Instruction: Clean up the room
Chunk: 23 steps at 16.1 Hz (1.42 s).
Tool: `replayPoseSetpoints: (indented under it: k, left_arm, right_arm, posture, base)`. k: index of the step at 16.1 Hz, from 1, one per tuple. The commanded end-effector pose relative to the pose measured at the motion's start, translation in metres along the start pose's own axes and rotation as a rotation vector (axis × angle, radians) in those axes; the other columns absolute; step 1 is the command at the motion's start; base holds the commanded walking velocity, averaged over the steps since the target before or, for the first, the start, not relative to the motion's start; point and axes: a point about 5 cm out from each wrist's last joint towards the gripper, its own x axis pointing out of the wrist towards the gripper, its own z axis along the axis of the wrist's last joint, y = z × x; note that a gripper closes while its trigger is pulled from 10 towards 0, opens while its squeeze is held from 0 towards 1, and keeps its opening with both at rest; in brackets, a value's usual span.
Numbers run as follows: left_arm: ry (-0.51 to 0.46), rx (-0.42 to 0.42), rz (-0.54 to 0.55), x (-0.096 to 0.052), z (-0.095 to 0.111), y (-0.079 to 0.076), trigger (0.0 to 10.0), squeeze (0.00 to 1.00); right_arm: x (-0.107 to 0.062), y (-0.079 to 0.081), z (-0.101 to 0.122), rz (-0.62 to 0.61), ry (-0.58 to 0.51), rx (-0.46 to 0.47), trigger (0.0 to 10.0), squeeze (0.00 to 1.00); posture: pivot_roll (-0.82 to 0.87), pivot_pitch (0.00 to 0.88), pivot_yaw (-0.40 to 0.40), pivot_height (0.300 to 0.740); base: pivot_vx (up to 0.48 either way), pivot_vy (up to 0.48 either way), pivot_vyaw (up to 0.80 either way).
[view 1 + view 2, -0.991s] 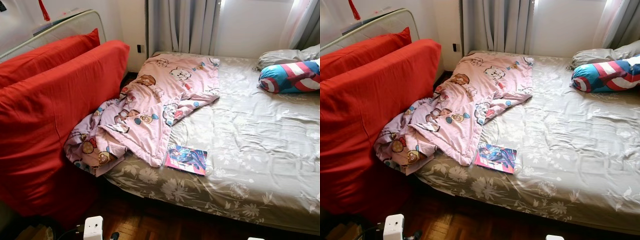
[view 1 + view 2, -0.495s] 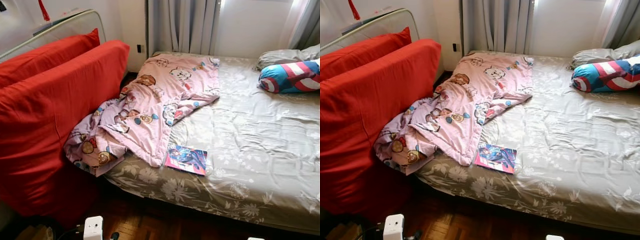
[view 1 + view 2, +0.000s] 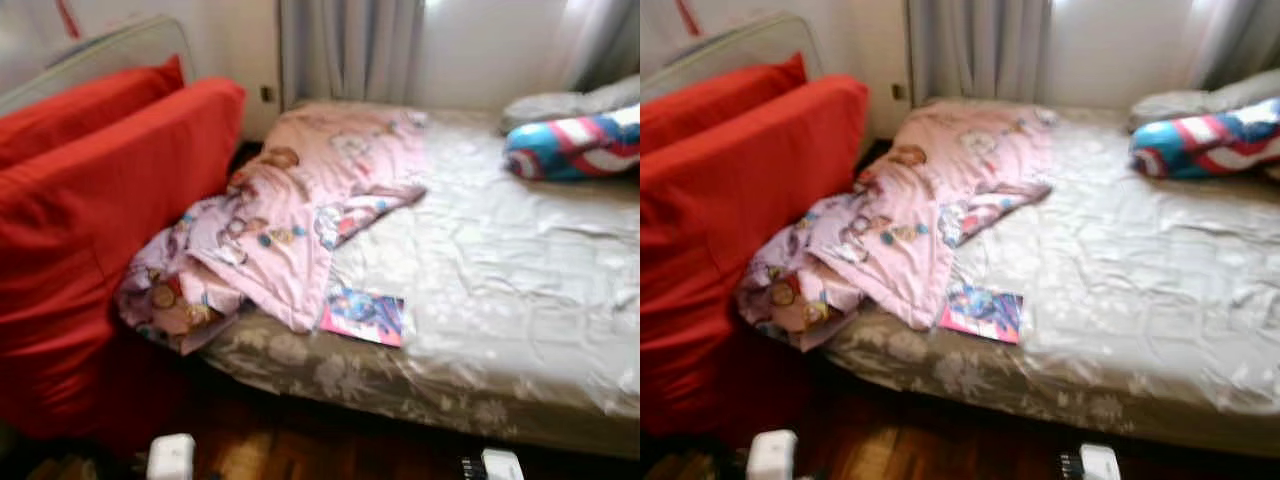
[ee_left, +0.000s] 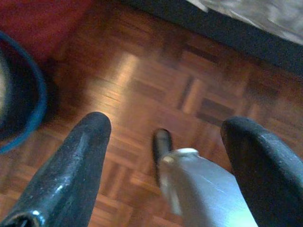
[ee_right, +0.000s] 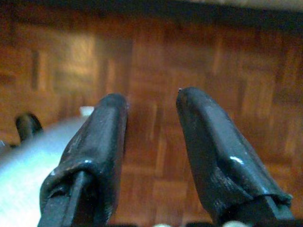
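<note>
On the bed (image 3: 520, 300) a pink cartoon blanket (image 3: 300, 210) lies crumpled, spilling off toward the red cushions (image 3: 100, 220); a comic book (image 3: 363, 315) sits beside it; nothing looks tidied; left gripper (image 4: 165, 156) and right gripper (image 5: 151, 142) hang open, empty, above parquet floor (image 5: 213, 61).

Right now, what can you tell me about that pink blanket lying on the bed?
The pink blanket looks like soft, thin fabric printed with cartoon animal figures and small blue and red spots. It is rumpled and unfolded, spread over the left part of the bed, from near the curtains down to the front corner. Its lower end is bunched up, spills over the bed's edge and presses against the red cushion. One folded corner points toward the middle of the bed, and its lower hem lies right by a colourful book. The picture is blurred, so finer details are unclear.
</note>
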Motion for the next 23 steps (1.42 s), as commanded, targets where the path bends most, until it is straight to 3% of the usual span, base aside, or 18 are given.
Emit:
replayPoseSetpoints:
  k: [1, 6, 10, 13, 16, 17, 19, 23]
  left_arm:
    - [0.037, -0.015, -0.005, -0.001, -0.009, -0.001, 10.0, 0.00]
    - [0.046, -0.010, -0.009, -0.002, -0.011, -0.001, 10.0, 0.00]
    - [-0.027, -0.014, 0.004, -0.001, 0.000, 0.002, 10.0, 0.00]
    - [-0.216, -0.085, -0.022, 0.003, 0.041, 0.000, 10.0, 0.00]
    - [-0.424, -0.035, -0.074, 0.000, 0.083, -0.006, 10.0, 0.00]
    - [-0.470, -0.012, -0.087, -0.001, 0.090, -0.008, 10.0, 0.00]
    - [-0.540, 0.013, -0.116, -0.005, 0.097, -0.016, 10.0, 0.00]
    - [-0.662, 0.010, -0.136, -0.016, 0.103, -0.023, 10.0, 0.00]
  right_arm:
    - [-0.001, 0.000, -0.005, 0.007, 0.018, 0.006, 10.0, 0.00]
    - [-0.001, 0.000, -0.005, 0.009, 0.019, 0.017, 10.0, 0.00]
    - [-0.001, 0.000, -0.003, -0.006, -0.019, 0.072, 10.0, 0.00]
    - [-0.001, -0.001, 0.003, -0.029, -0.095, 0.147, 10.0, 0.00]
    - [-0.001, -0.001, 0.010, -0.025, -0.153, 0.139, 10.0, 0.00]
    - [0.001, 0.012, 0.057, -0.010, -0.339, 0.034, 10.0, 0.00]
    - [-0.004, 0.027, 0.101, 0.084, -0.544, 0.089, 10.0, 0.00]
    - [-0.010, 0.029, 0.113, 0.114, -0.644, 0.060, 10.0, 0.00]
  posture:
    - [-0.01, 0.000, -0.014, 0.740]
    - [-0.01, 0.000, -0.014, 0.740]
    - [-0.01, 0.000, -0.012, 0.740]
    - [-0.02, 0.000, -0.013, 0.740]
    - [-0.03, 0.000, -0.011, 0.740]
    - [-0.03, 0.000, -0.010, 0.740]
    - [-0.03, 0.000, -0.011, 0.740]
    - [-0.01, 0.000, -0.023, 0.740]
  base:
    - [0.000, 0.000, 0.00]
    - [0.000, 0.000, 0.00]
    - [0.000, 0.000, 0.00]
    - [0.000, 0.000, 0.00]
    - [0.000, 0.000, 0.00]
    - [0.000, 0.000, 0.00]
    - [0.000, 0.000, 0.00]
    - [0.000, 0.000, 0.00]
